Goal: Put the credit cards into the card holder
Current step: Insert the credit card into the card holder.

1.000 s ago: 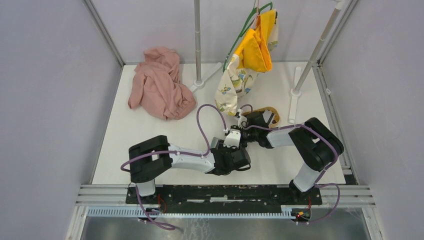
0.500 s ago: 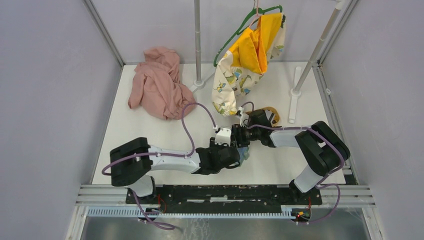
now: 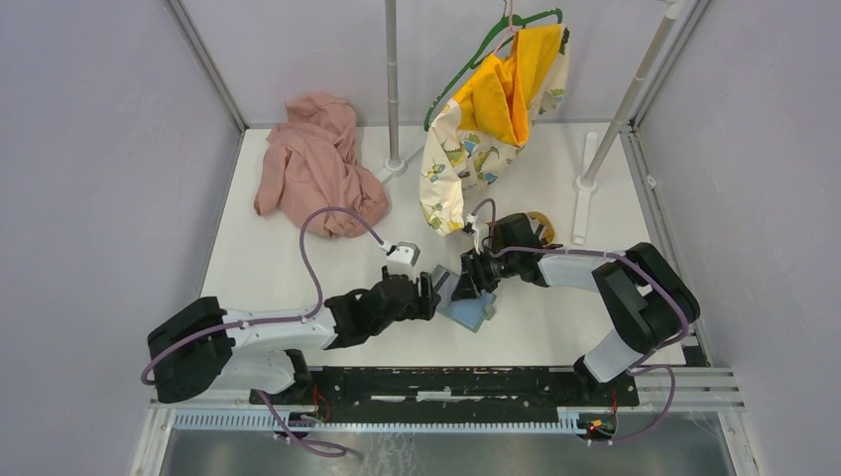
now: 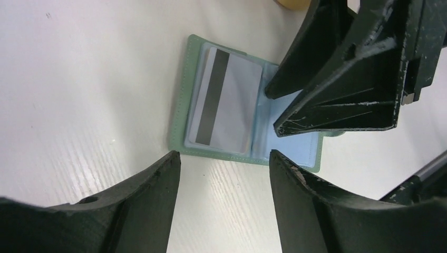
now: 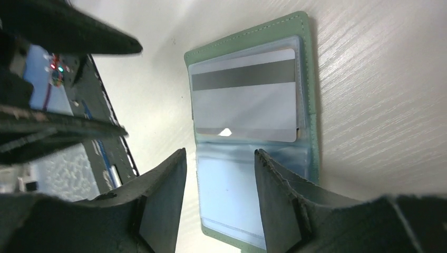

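The sage-green card holder point(image 3: 472, 310) lies open and flat on the white table. It also shows in the left wrist view point(image 4: 182, 95) and the right wrist view point(image 5: 312, 89). A pale grey credit card point(image 4: 232, 108) with a dark stripe sits in its left clear sleeve, as the right wrist view point(image 5: 245, 113) also shows. The other sleeve point(image 5: 232, 200) looks empty. My left gripper point(image 4: 224, 157) is open and empty, just short of the holder's near edge. My right gripper point(image 5: 220, 155) is open and empty, low over the empty sleeve. Another card partly shows in the tray behind my right arm.
The oval light-wood tray point(image 3: 540, 220) lies behind my right arm, mostly hidden. A pink cloth point(image 3: 317, 169) lies at the back left. A yellow and patterned garment point(image 3: 496, 109) hangs from a green hanger. Rack poles point(image 3: 393, 89) stand at the back.
My left arm has pulled back to the left, off the card holder, which now shows lying open. My right gripper has stayed over it. The hanging garment has swung a little.
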